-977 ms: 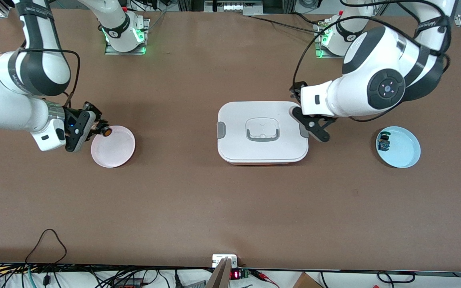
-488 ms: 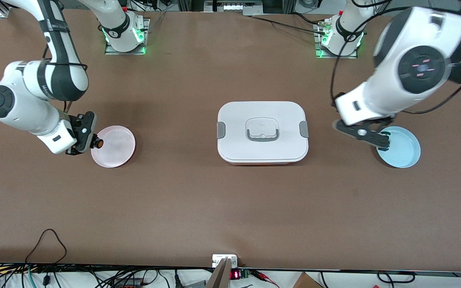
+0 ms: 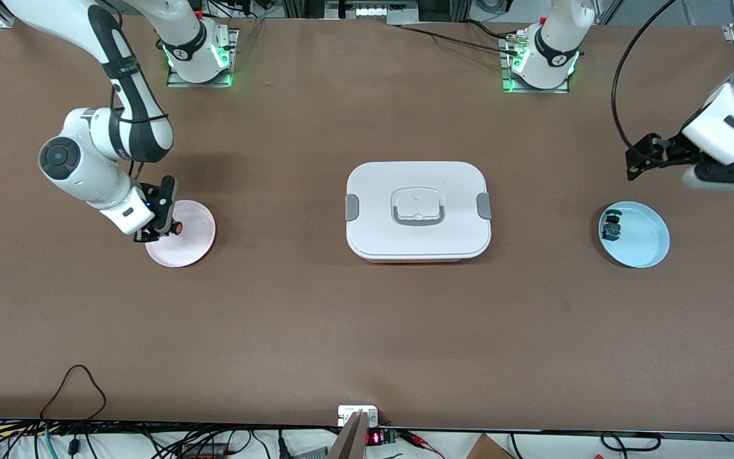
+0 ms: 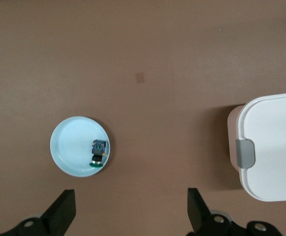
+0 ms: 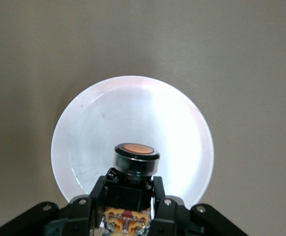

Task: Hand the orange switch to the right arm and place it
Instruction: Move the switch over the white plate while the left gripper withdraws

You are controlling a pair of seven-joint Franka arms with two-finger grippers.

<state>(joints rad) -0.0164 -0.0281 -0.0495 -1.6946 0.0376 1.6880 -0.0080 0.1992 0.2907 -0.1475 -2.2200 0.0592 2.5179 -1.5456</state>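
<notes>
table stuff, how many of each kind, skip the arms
plates: 2, round pink plate under the right pincer, round light blue plate
switches: 2, tiny orange-capped switch in the right pincer, small blue-bodied switch on the blue plate
boxes: 1, white lidded plastic box
total: 5

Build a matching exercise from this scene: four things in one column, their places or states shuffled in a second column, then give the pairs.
Things:
1. orange switch
2. blue-bodied part
3. left pincer
4. white lidded box

Places or states:
A. lying in the light blue plate
B. mid-table, lid on
C. gripped by the right pincer over the pink plate
D. open, holding nothing

Pairs: 1-C, 2-A, 3-D, 4-B
</notes>
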